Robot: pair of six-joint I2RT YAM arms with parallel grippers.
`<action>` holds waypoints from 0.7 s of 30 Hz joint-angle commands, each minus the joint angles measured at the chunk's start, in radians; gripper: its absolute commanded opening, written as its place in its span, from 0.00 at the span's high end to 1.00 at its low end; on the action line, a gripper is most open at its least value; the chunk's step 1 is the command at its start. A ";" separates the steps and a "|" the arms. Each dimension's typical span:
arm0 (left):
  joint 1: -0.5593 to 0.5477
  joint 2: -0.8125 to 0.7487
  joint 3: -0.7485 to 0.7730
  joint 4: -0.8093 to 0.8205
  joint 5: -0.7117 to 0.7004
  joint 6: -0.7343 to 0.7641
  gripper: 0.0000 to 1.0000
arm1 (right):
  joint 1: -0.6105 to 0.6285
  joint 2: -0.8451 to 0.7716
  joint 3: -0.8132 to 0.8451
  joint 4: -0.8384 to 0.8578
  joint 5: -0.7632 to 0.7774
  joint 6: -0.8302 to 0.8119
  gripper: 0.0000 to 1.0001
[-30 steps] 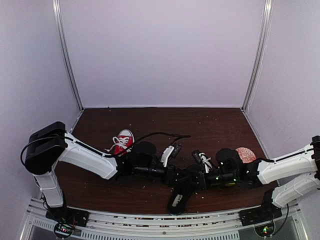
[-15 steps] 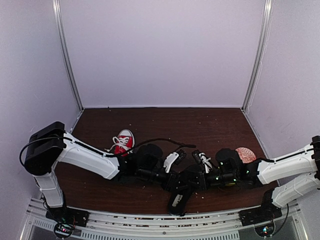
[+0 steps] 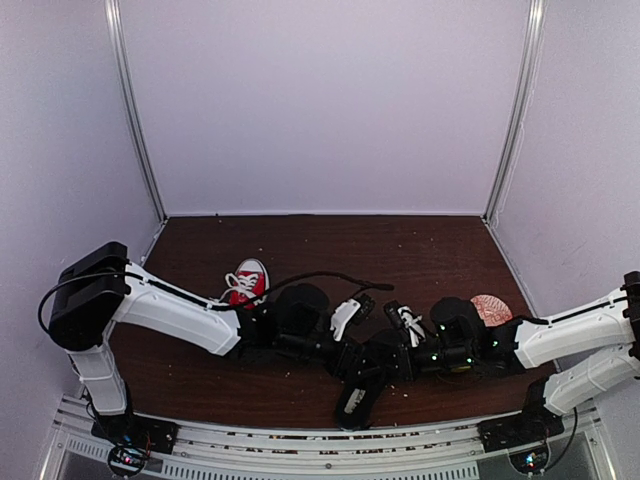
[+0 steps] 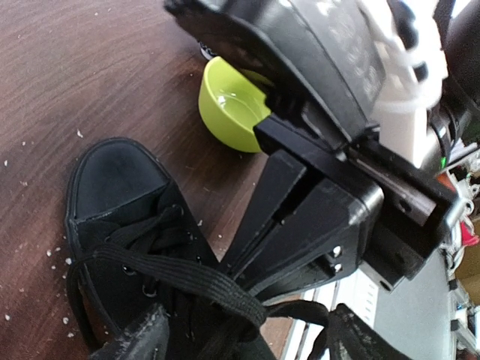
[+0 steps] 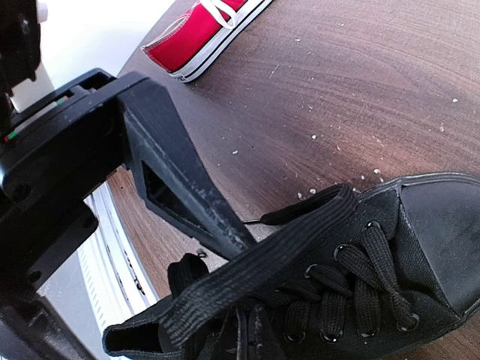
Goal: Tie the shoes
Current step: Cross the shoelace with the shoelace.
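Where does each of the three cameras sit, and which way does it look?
Top external: high behind the bases, looking down on the table; both arms show.
Left wrist: low over the black shoe, facing the right gripper and a green bowl; fingers of the left gripper at bottom.
Right wrist: low over that shoe, facing the red sneaker; own gripper barely shows.
Shared: both wrist views see the black shoe.

Bright, even overhead light; close wrist views look soft, perhaps slightly blurred at edges
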 commanded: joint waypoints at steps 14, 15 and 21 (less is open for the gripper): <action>-0.007 -0.014 0.049 0.034 -0.008 -0.018 0.04 | 0.005 -0.003 0.019 -0.022 0.041 -0.019 1.00; -0.007 -0.017 0.047 0.037 -0.008 -0.020 0.04 | 0.004 -0.003 0.019 -0.022 0.042 -0.017 1.00; -0.007 -0.036 0.022 0.065 -0.011 -0.028 0.06 | 0.005 -0.003 0.017 -0.024 0.043 -0.017 1.00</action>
